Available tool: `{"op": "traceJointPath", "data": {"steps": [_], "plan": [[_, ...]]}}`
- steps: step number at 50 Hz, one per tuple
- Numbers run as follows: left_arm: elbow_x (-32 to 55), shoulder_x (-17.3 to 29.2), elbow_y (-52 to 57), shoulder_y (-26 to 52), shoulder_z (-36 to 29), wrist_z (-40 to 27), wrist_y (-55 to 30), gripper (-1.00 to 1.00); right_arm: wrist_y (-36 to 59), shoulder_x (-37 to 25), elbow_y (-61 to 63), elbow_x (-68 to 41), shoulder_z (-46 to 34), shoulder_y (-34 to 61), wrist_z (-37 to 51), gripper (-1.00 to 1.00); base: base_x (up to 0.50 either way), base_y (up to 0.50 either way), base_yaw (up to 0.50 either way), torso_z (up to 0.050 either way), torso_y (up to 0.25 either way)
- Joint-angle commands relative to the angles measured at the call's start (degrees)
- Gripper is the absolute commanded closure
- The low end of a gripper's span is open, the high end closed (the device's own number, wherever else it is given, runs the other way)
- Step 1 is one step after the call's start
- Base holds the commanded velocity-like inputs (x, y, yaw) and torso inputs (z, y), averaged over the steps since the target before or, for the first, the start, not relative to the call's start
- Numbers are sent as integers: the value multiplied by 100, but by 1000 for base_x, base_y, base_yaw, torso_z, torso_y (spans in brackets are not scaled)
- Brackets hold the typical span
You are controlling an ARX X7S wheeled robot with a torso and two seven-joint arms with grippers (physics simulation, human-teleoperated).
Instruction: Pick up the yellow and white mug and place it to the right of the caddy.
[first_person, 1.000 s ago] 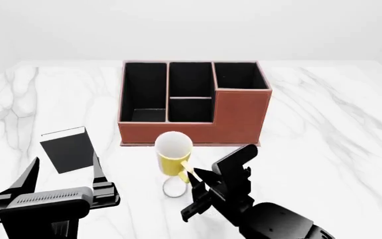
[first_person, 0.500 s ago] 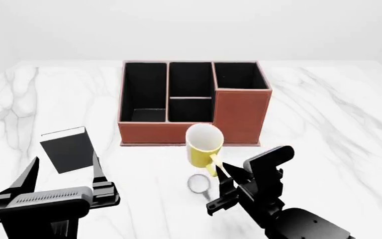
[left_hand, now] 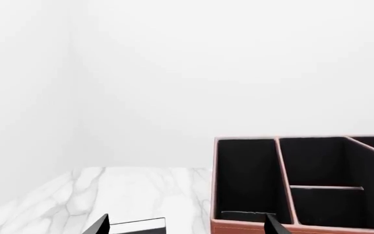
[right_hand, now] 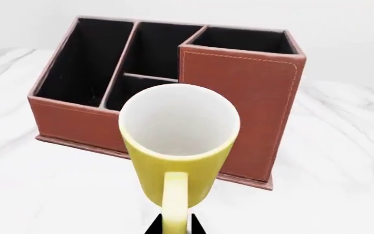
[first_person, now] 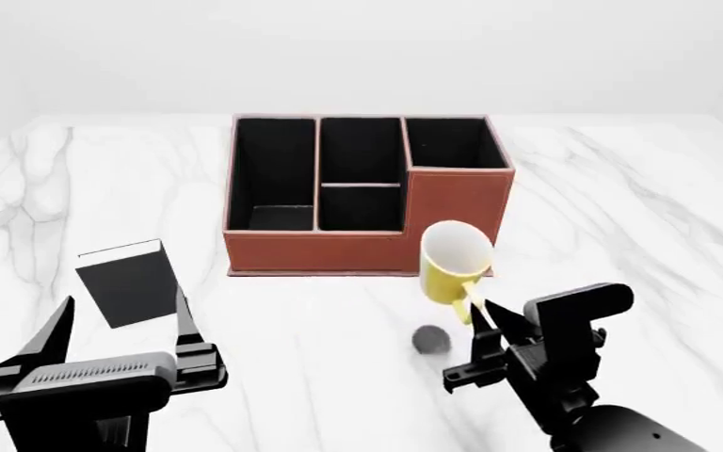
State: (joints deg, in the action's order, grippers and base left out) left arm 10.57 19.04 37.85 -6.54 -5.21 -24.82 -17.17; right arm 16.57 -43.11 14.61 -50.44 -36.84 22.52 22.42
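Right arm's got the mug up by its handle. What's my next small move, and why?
Probably keep carrying it right. The right gripper holds the yellow and white mug by its handle, lifted, its shadow on the table below. But the mug sits in front of the caddy, at its taller right end, not yet past that corner. Bare marble lies to the right; lower there once clear.

Ahead of the right gripper's (first_person: 488,325) fingers, the held mug (first_person: 452,261) hangs before the caddy's (first_person: 456,212) tall end, which blocks forward travel; bare table (first_person: 625,235) lies open to their right.
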Motion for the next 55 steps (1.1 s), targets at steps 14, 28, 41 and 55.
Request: {"op": "traceJointPath", "data": {"steps": [14, 28, 41, 55], "plan": [[17, 35, -3, 14, -39, -49, -3, -100, -252, -465, 81, 45, 580, -410, 646, 100, 0, 0, 0, 0, 1], [33, 57, -29, -1, -37, -70, 40, -100, -187, -530, -77, 110, 752, -416, 1093, 100, 0, 0, 0, 0, 1], [52, 78, -66, 5, -45, -81, 68, -100, -89, -394, -484, 202, 816, -100, 1192, 100, 0, 0, 0, 0, 1], [61, 96, -77, 11, -62, -108, 69, -100, 17, -5, -1425, 285, 749, 577, 776, 100, 0, 0, 0, 0, 0]]}}
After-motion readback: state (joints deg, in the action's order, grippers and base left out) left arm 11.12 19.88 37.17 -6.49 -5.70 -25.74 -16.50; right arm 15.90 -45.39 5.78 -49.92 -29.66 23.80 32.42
